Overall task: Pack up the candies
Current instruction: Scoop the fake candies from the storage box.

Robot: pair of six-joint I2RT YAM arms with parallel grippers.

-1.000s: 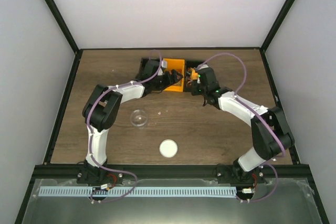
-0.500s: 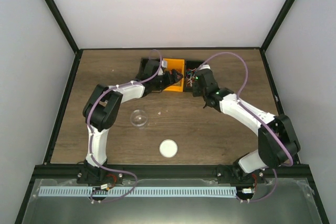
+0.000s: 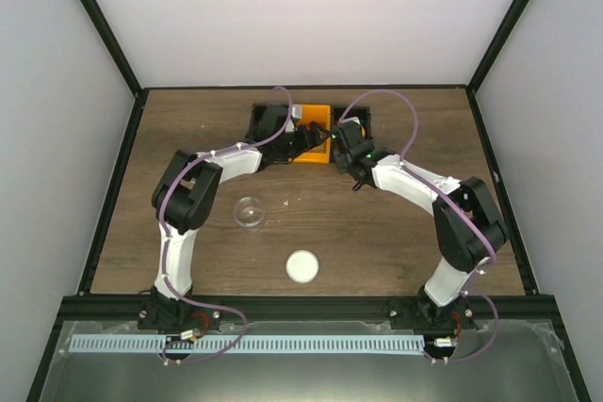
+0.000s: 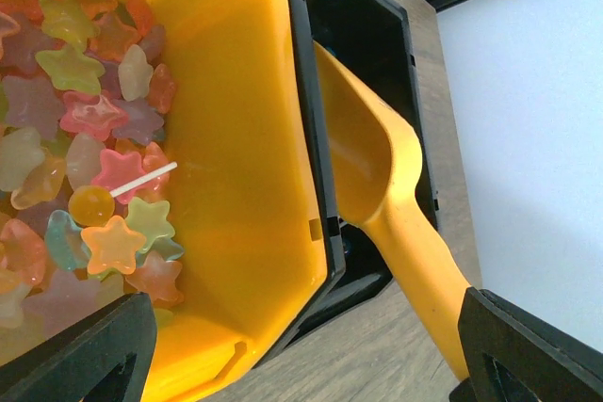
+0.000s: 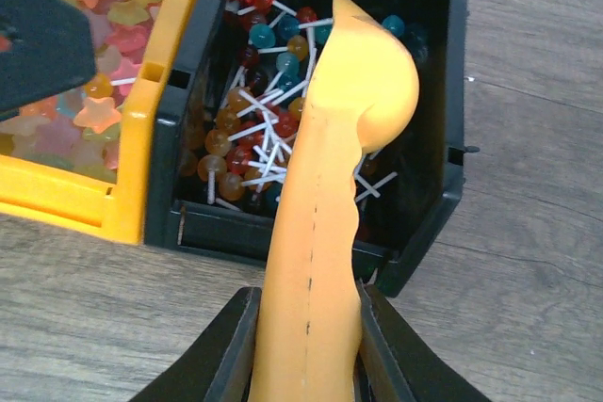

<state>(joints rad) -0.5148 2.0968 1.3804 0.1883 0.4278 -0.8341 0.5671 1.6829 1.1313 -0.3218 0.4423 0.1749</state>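
Note:
The candies are pastel star gummies (image 4: 85, 138) heaped in an orange bin (image 4: 245, 138), and lollipops (image 5: 250, 129) in the black bin (image 5: 443, 185) beside it. The star gummies (image 5: 85, 91) also show at the upper left of the right wrist view. My right gripper (image 5: 306, 345) is shut on the handle of the orange scoop (image 5: 330, 167), whose bowl hangs over the lollipops. My left gripper (image 4: 301, 364) is open at the orange bin's near corner, one finger over the gummies, the other beside the scoop (image 4: 377, 167). In the top view, left gripper (image 3: 303, 143) and right gripper (image 3: 339, 138) nearly meet.
A clear round cup (image 3: 250, 211) stands on the wooden table (image 3: 188, 129) to the right of the left arm's elbow. A white round lid (image 3: 302, 266) lies nearer the front edge. The orange bin (image 3: 311, 120) sits at the table's back, by the rear wall.
My right arm has turned the scoop a little over the black bin. The left arm has stayed put.

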